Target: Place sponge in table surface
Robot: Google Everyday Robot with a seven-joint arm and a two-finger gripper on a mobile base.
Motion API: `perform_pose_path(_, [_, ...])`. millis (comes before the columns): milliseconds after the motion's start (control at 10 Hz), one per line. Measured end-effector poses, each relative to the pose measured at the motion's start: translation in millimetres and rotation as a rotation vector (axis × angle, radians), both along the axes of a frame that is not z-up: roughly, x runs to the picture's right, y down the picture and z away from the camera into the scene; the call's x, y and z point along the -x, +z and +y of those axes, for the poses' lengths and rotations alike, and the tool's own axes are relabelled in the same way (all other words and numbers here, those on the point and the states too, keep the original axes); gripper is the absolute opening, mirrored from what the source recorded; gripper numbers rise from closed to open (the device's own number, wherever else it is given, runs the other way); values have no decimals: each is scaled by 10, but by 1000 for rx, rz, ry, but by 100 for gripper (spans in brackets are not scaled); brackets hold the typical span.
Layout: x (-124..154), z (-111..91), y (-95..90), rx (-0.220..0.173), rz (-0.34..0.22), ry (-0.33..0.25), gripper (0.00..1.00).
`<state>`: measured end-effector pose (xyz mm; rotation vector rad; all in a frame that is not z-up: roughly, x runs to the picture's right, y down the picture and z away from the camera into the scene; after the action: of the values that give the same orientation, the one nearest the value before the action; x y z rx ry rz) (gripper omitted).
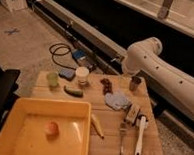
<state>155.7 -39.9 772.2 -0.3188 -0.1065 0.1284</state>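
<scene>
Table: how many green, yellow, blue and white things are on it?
Green: 2 (green cup, pickle)
Yellow: 2 (tub, banana)
Blue: 2 (sponge, cloth)
White: 2 (white cup, brush)
Total: 8
The claw hangs over the far right edge of the table.

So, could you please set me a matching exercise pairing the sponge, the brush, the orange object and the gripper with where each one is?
Things:
1 sponge
2 brush
3 orange object
4 gripper

Places:
A in the yellow tub
B over the table, at its far right edge
C beside the white cup
D near the table's near right corner

Pairs: 1-C, 2-D, 3-A, 4-B.
</scene>
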Motion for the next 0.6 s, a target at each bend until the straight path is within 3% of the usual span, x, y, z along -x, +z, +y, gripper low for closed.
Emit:
perform_pose_path(400, [-46, -7, 15, -5, 20, 4, 80])
perform_pose_path(600, [30, -119, 78, -24, 13, -8, 80])
